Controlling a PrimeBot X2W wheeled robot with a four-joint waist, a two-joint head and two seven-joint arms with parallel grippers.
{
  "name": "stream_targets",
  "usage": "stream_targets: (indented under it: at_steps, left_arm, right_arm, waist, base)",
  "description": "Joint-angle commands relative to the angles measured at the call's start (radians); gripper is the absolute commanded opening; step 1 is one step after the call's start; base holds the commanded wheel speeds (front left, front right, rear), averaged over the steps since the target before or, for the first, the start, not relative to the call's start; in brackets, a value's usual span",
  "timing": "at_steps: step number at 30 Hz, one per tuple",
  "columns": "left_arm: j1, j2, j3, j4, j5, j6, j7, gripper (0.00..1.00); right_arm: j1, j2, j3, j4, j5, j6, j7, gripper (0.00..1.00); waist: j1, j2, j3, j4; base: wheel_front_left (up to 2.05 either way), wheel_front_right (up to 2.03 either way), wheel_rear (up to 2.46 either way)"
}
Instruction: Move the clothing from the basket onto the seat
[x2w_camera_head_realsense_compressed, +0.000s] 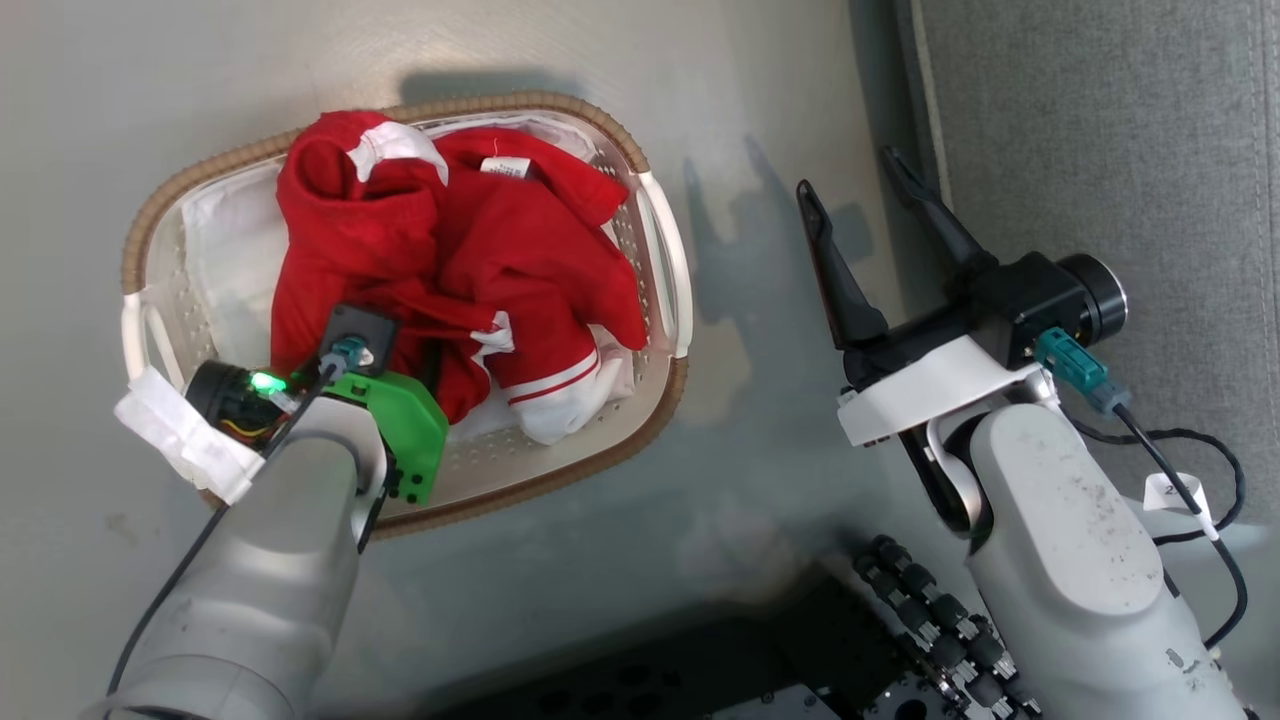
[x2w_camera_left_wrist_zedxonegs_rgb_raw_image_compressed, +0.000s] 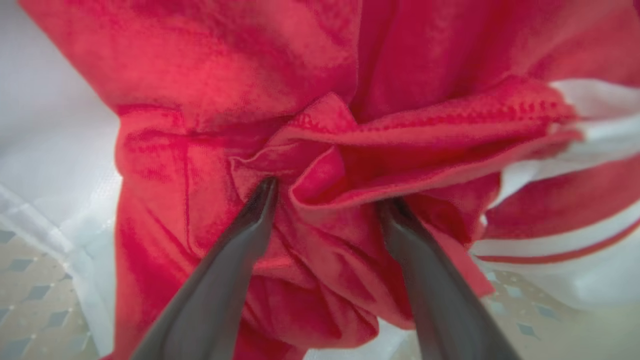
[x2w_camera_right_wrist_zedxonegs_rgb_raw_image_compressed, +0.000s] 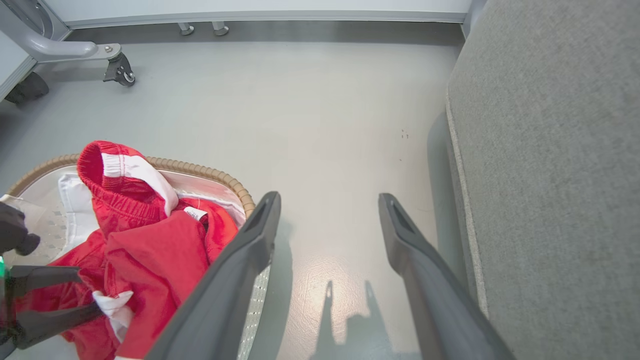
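The clothing (x2w_camera_head_realsense_compressed: 520, 250), bright red with white striped trim, lies heaped in the basket (x2w_camera_head_realsense_compressed: 500, 103) on the floor. My left gripper (x2w_camera_left_wrist_zedxonegs_rgb_raw_image_compressed: 328, 195) is down in the basket and open. Its two fingertips press into the red clothing (x2w_camera_left_wrist_zedxonegs_rgb_raw_image_compressed: 225, 75) on either side of a raised fold. The right wrist view shows the left gripper (x2w_camera_right_wrist_zedxonegs_rgb_raw_image_compressed: 90, 292) at the lower left, against the clothing (x2w_camera_right_wrist_zedxonegs_rgb_raw_image_compressed: 150, 250). My right gripper (x2w_camera_head_realsense_compressed: 848, 172) hangs open and empty above bare floor, between the basket (x2w_camera_right_wrist_zedxonegs_rgb_raw_image_compressed: 210, 172) and the grey seat (x2w_camera_head_realsense_compressed: 1100, 150). The seat (x2w_camera_right_wrist_zedxonegs_rgb_raw_image_compressed: 550, 150) stands at the right.
A white cloth liner (x2w_camera_head_realsense_compressed: 220, 230) lines the basket. My dark base (x2w_camera_head_realsense_compressed: 900, 620) sits at the bottom. A wheeled metal frame with a caster (x2w_camera_right_wrist_zedxonegs_rgb_raw_image_compressed: 120, 72) stands far off by the wall. Grey floor (x2w_camera_head_realsense_compressed: 760, 420) separates basket and seat.
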Motion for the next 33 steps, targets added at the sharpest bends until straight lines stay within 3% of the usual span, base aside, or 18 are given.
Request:
stream_targets:
  at_steps: [1,9,10,11,12,26,33]
  left_arm:
    - [-0.016,0.012,-0.004,0.008,0.001,0.006,0.002,1.0]
    - [-0.021,0.034,0.017,0.017,-0.033,0.014,0.015,1.0]
    - [-0.019,0.034,0.02,0.017,-0.041,0.01,0.017,0.9]
    - [-0.017,0.032,0.022,0.018,-0.049,0.002,0.023,0.06]
    - [-0.016,0.031,0.024,0.018,-0.056,0.0,0.024,0.0]
    - [0.061,0.034,0.015,-0.001,-0.08,-0.024,-0.003,0.0]
    - [0.143,0.05,0.047,-0.106,-0.106,-0.029,-0.002,0.0]
  right_arm:
    - [-0.014,-0.003,0.004,-0.004,0.005,-0.001,-0.005,1.0]
    - [-0.029,-0.003,0.027,0.003,0.031,-0.001,-0.005,1.0]
    - [-0.027,-0.003,0.028,0.005,0.033,-0.001,-0.005,1.0]
    - [-0.025,-0.003,0.024,0.007,0.035,-0.001,-0.005,1.0]
    - [-0.023,-0.003,0.023,0.008,0.038,-0.001,-0.005,1.0]
    - [0.006,-0.003,0.04,0.039,0.062,-0.001,-0.005,1.0]
    - [0.031,-0.003,0.045,0.057,0.063,-0.001,-0.005,1.0]
  waist:
    - [0.0,0.0,0.01,-0.007]
    - [0.0,0.0,0.022,-0.033]
    - [0.0,0.0,0.021,-0.035]
    - [0.0,0.0,0.02,-0.037]
    - [0.0,0.0,0.018,-0.039]
    - [0.0,0.0,-0.12,-0.05]
    - [0.0,0.0,-0.225,-0.017]
  base:
    - [0.0,0.0,0.0]
    - [0.0,0.0,0.0]
    - [0.0,0.0,0.0]
    - [0.0,0.0,0.0]
    - [0.0,0.0,0.0]
    - [0.0,0.0,0.0]
    - [0.0,0.0,0.0]
